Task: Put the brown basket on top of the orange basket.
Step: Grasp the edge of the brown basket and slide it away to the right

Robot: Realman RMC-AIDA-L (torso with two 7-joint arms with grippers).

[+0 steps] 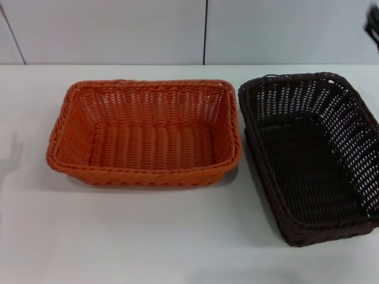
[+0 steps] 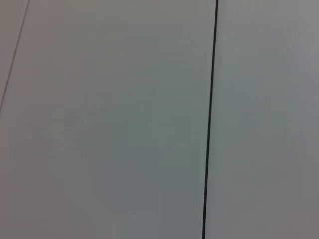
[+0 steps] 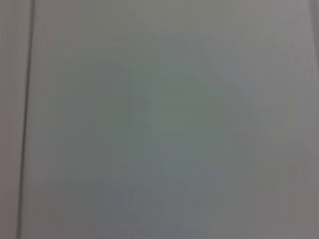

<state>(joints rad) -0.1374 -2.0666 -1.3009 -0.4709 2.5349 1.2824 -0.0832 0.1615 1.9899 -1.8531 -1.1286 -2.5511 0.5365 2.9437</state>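
The orange basket point(image 1: 145, 133) stands upright and empty on the white table, left of centre in the head view. The brown basket point(image 1: 311, 157) stands upright and empty just to its right, angled a little, with its far left corner close to the orange basket's right rim. A dark part of my right gripper point(image 1: 373, 25) shows at the top right edge of the head view, raised above and behind the brown basket and apart from it. My left gripper is out of view. Both wrist views show only pale wall panels, no basket.
The white table point(image 1: 148, 236) runs wide in front of both baskets and to the left of the orange one. A pale panelled wall point(image 1: 118, 29) with dark seams stands behind the table. The brown basket reaches the right edge of the head view.
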